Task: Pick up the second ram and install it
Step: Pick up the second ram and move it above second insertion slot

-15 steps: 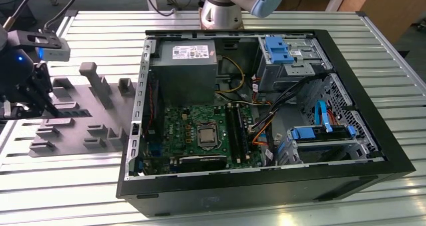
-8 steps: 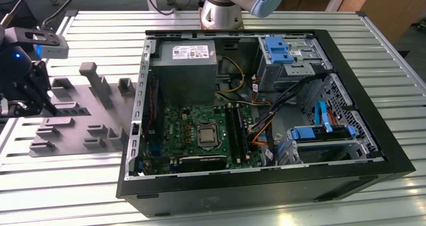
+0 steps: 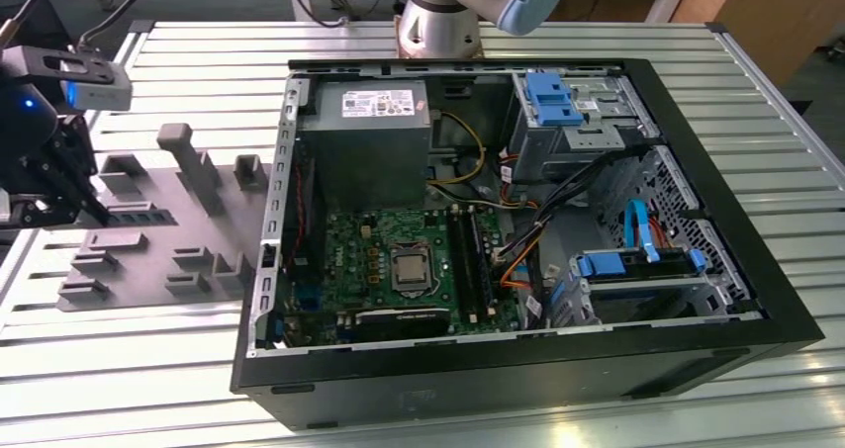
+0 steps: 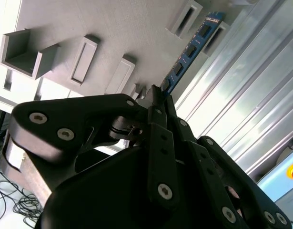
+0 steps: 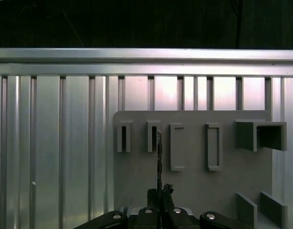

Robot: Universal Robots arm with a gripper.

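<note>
Pinching the ram (image 4: pixel 189 50) by one end, the fingers (image 4: pixel 159 138) press on it. The gripper (image 3: pixel 59 209) is at the tray (image 3: pixel 148 245), at the exterior view's left.

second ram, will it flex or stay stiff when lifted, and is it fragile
Probably stiff: the second ram runs straight from the gripper without sagging. Likely light, being a thin flat board. Bare chips suggest it is fragile.

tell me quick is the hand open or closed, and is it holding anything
hand: closed, holding the second ram by one end.
</note>
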